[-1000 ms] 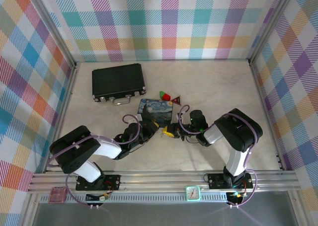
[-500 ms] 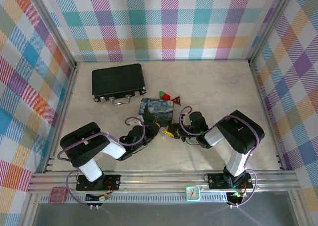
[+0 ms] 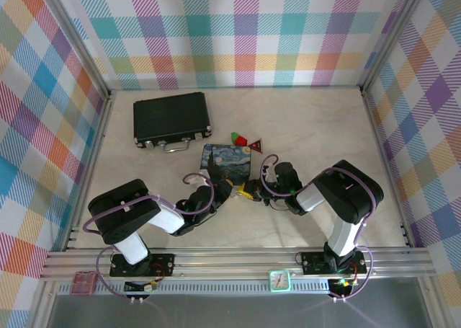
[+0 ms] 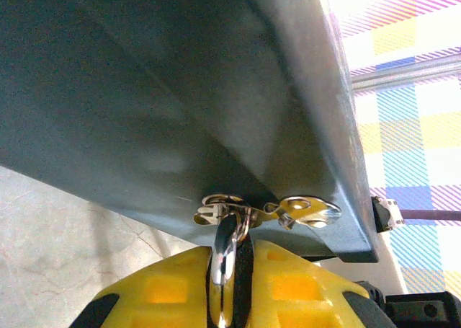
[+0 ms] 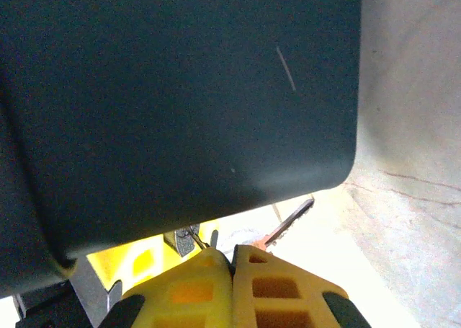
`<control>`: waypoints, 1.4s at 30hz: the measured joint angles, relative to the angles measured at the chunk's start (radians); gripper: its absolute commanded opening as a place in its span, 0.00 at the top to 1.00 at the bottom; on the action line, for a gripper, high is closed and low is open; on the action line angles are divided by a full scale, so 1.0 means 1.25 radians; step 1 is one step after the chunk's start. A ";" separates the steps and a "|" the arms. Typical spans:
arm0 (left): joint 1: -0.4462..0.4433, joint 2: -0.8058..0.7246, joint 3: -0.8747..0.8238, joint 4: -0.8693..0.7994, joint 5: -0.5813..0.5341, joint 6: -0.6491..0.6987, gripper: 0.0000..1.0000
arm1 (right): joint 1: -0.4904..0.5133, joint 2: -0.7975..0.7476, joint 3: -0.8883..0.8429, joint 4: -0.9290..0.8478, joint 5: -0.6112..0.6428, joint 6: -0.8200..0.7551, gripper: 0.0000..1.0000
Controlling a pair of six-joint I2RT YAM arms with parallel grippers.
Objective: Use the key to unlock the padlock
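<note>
Left gripper (image 4: 232, 250) pinches the padlock (image 4: 223, 269) between barely parted jaws. Right gripper (image 5: 232, 254) clamps the key (image 5: 292, 220) in closed jaws, tip jutting out

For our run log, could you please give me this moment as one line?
left pincer: shut on padlock | right pincer: shut on key | key tip: free, not yet in padlock

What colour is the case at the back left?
The case is black; clearest in top external view.
</note>
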 measured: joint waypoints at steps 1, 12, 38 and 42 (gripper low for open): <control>-0.002 0.000 0.002 -0.002 -0.006 0.001 1.00 | 0.000 0.000 0.000 0.000 0.002 -0.002 1.00; -0.006 0.000 0.008 -0.006 -0.052 -0.019 1.00 | 0.121 -0.109 0.000 -0.127 0.219 -0.139 1.00; -0.008 -0.049 0.031 -0.020 -0.014 -0.018 1.00 | 0.085 -0.235 0.000 -0.237 0.184 -0.002 1.00; -0.008 -0.042 0.037 -0.018 -0.014 -0.018 1.00 | 0.054 -0.217 0.000 -0.212 0.128 0.020 1.00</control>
